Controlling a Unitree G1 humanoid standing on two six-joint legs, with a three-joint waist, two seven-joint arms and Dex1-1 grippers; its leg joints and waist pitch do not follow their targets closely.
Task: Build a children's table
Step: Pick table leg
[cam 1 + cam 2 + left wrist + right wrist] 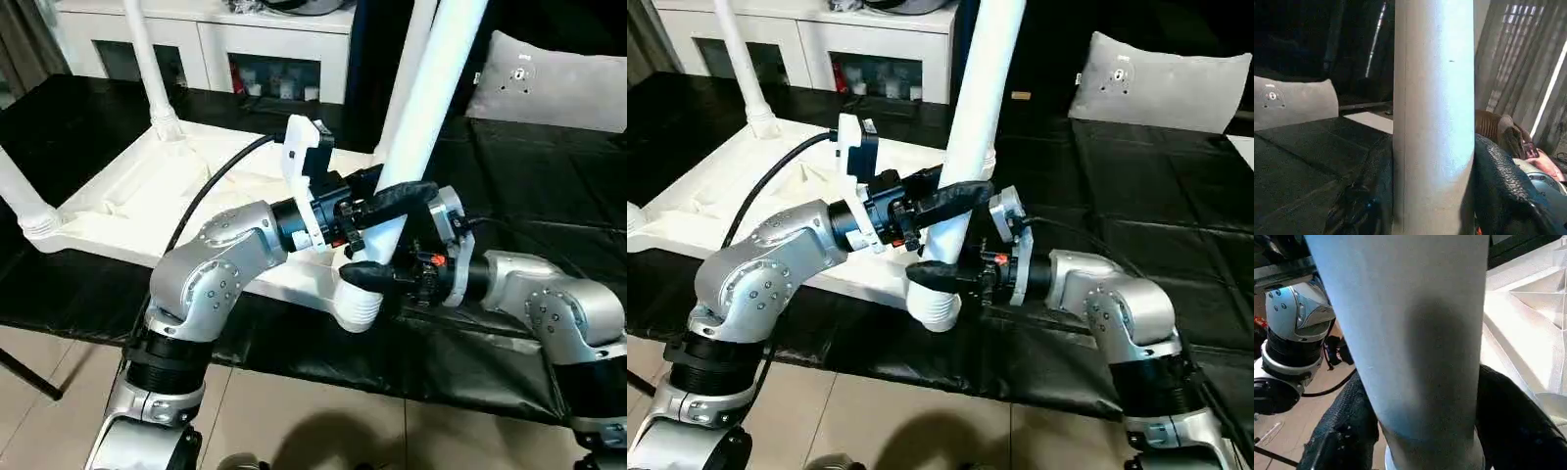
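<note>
The table top [147,201] lies upside down on a black mat [529,186], its ribbed white plastic underside facing up. At its near corner a leg [431,93] stands in the ribbed round socket [361,305], a smooth white tube with its long axis nearly upright, leaning slightly toward the robot's right as it rises. Two more legs stand along the left side, one at the far corner [147,59] and one at the near left corner [15,186], and another rises behind the gripped leg [407,69].

The left gripper [939,233] has its textured black fingers [1503,181] closed round the near leg well above the socket. The right gripper [1425,440] clamps the same leg from the opposite side, its fingers [1342,431] pressed against the tube.

Beyond the mat stand a white cabinet [206,44] and a grey cushion [554,83].
</note>
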